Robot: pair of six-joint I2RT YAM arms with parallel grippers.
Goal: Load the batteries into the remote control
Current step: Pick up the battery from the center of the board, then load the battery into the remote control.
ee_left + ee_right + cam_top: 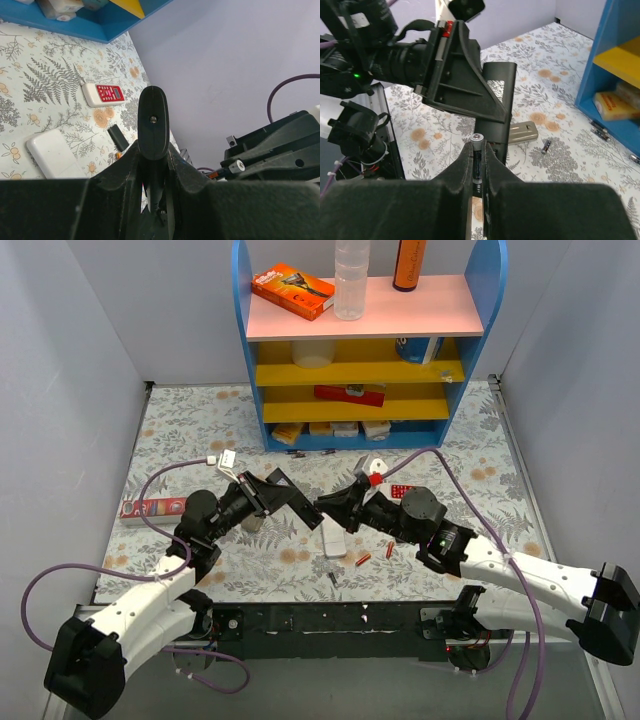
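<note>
My left gripper (152,150) is shut on a black oblong remote (152,122), holding it up off the table. This black remote (497,107) hangs right in front of my right gripper (478,150), which is shut on a dark battery (478,142) with a silver tip. The tip is almost at the black remote's side. The plain white remote control (333,538) lies flat on the mat below both grippers. Loose batteries lie near it: two red-orange ones (364,560) and a dark one (333,578).
A white remote with red buttons (400,490) lies right of centre. A grey flat piece (522,131) and a dark battery (546,146) rest beyond the black remote. A blue shelf unit (250,360) stands at the back. A long box (152,507) lies at the left.
</note>
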